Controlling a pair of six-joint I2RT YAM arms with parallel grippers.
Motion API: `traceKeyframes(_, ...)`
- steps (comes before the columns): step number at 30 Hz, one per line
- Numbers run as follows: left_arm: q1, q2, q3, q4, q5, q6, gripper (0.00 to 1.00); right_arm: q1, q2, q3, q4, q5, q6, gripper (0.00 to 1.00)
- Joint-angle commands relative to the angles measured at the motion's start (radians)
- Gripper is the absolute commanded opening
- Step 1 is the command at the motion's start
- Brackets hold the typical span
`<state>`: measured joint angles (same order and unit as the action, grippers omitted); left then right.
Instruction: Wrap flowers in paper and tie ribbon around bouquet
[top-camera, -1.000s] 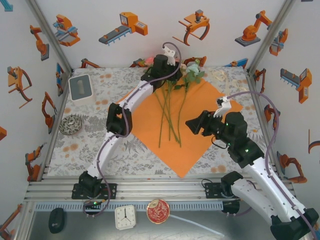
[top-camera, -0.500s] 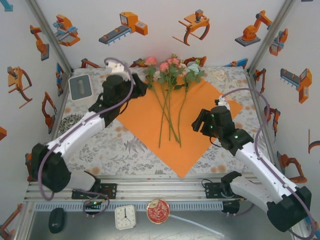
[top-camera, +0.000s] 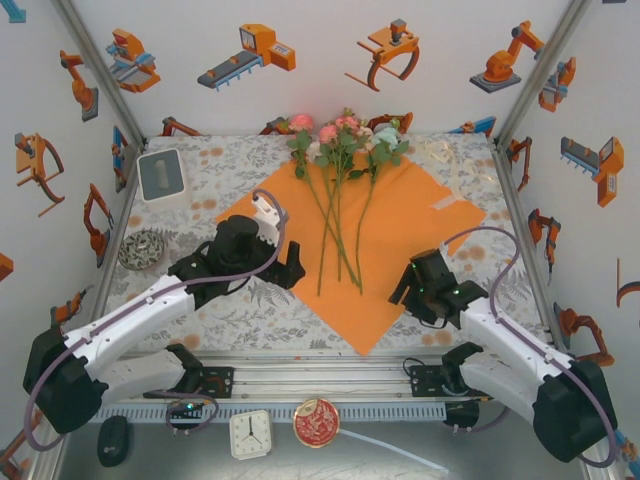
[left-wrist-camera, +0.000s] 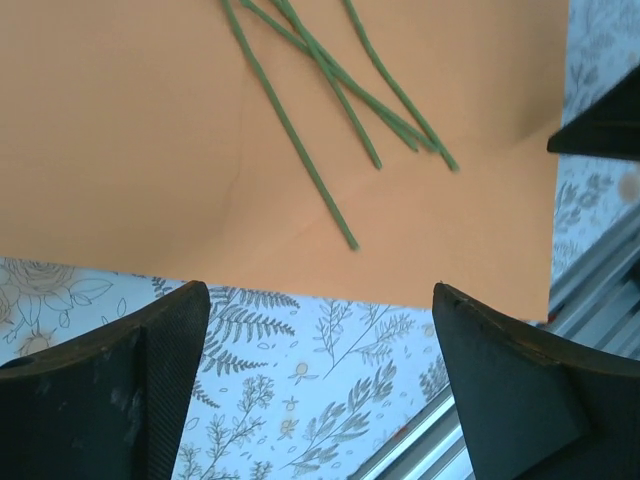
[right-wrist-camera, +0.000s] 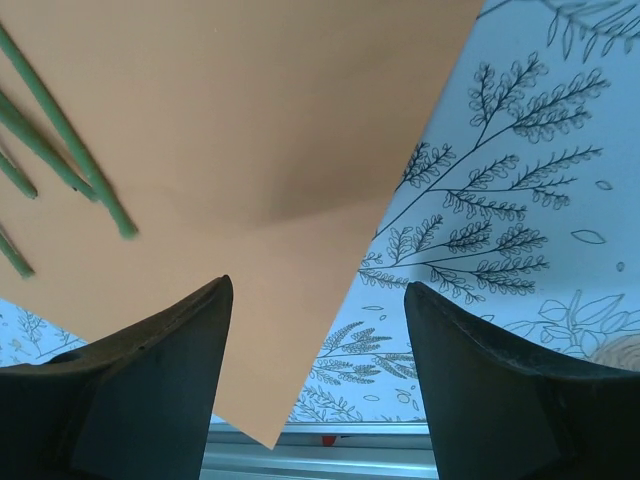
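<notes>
At the eight o'clock edge of the paper (top-camera: 420, 215), the left tool (top-camera: 292, 270) is held spread and empty, seemingly for a fold. Flowers (top-camera: 342, 150) are laid along its middle, blooms toward twelve. At five o'clock, the right tool (top-camera: 406, 286) is poised, jaws apart.

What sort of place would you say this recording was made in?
Probably a robotics lab test booth, not a florist's: white walls printed with robot pictures, an aluminium rail carrying the bolted arm bases, and a staged floral tablecloth holding orange paper and flowers.
</notes>
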<state>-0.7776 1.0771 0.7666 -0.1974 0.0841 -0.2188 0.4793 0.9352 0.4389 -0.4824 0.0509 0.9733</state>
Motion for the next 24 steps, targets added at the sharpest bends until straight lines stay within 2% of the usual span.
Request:
traceKeyframes(1, -0.009, -0.011, -0.037, 0.000, 0.116, 0.131, 0.87, -0.004, 0.024, -0.014, 0.097, -0.051, 0.036, 0.62)
traceKeyframes(5, -0.009, 0.019, -0.063, 0.074, 0.166, 0.171, 0.89, -0.004, 0.102, -0.011, 0.133, -0.068, 0.052, 0.62)
traceKeyframes(8, -0.012, 0.019, -0.104, 0.173, 0.207, 0.185, 0.90, 0.001, 0.133, -0.014, 0.153, -0.101, 0.086, 0.56)
traceKeyframes(10, -0.015, 0.019, -0.144, 0.216, 0.189, 0.230, 0.91, 0.009, 0.118, 0.011, 0.104, -0.082, 0.094, 0.51)
traceKeyframes(12, -0.018, 0.038, -0.157, 0.210, 0.179, 0.281, 0.90, 0.014, 0.072, 0.024, 0.065, -0.062, 0.096, 0.39)
traceKeyframes(14, -0.027, 0.054, -0.175, 0.250, 0.193, 0.298, 0.88, 0.015, 0.016, 0.013, 0.072, -0.064, 0.114, 0.20)
traceKeyframes(16, -0.047, 0.068, -0.194, 0.311, 0.270, 0.337, 0.88, 0.015, -0.017, 0.006, 0.090, -0.078, 0.132, 0.03)
traceKeyframes(17, -0.065, 0.077, -0.197, 0.327, 0.290, 0.367, 0.88, 0.015, -0.023, 0.008, 0.095, -0.085, 0.133, 0.00)
traceKeyframes(24, -0.247, 0.244, -0.114, 0.283, 0.311, 0.564, 0.91, 0.015, 0.007, 0.067, 0.092, -0.096, 0.144, 0.00)
